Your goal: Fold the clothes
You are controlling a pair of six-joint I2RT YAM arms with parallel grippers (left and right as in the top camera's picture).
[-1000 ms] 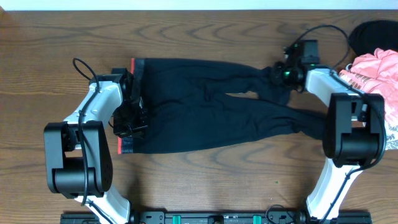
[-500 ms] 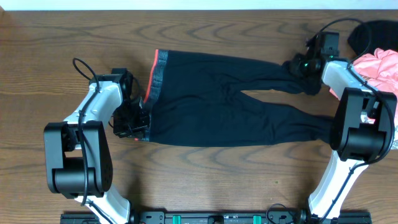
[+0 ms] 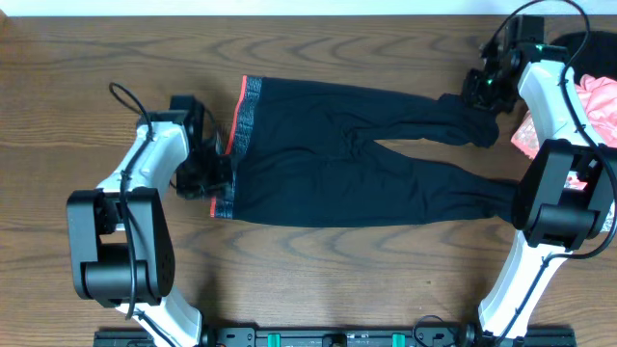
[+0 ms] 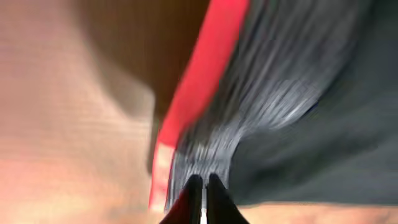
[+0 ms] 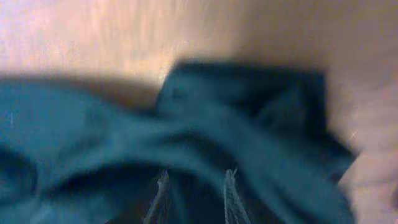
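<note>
The clothes, black leggings [image 3: 357, 154], lie stretched flat across the wooden table, waistband [image 3: 249, 111] to the left, two legs running right. My left gripper [image 3: 220, 172] is shut and empty above the grey-speckled, red-edged waistband near its lower corner. In the left wrist view its dark fingertips [image 4: 202, 182] are closed above the grey band [image 4: 249, 112] beside the red edge [image 4: 199, 81]. My right gripper [image 3: 479, 89] hovers over the end of the upper leg [image 3: 468, 120]. Its fingers [image 5: 163, 183] stand apart with dark cloth [image 5: 249, 124] beneath them.
A pink ruffled garment [image 3: 598, 106] and a black item [image 3: 569, 48] lie at the table's right edge, close behind the right arm. Bare wood [image 3: 337, 270] runs along the front of the table.
The leggings slid right and were drawn out straight. The right gripper then opened, let go of the upper leg's end and moved up and right. The left gripper stayed shut.
</note>
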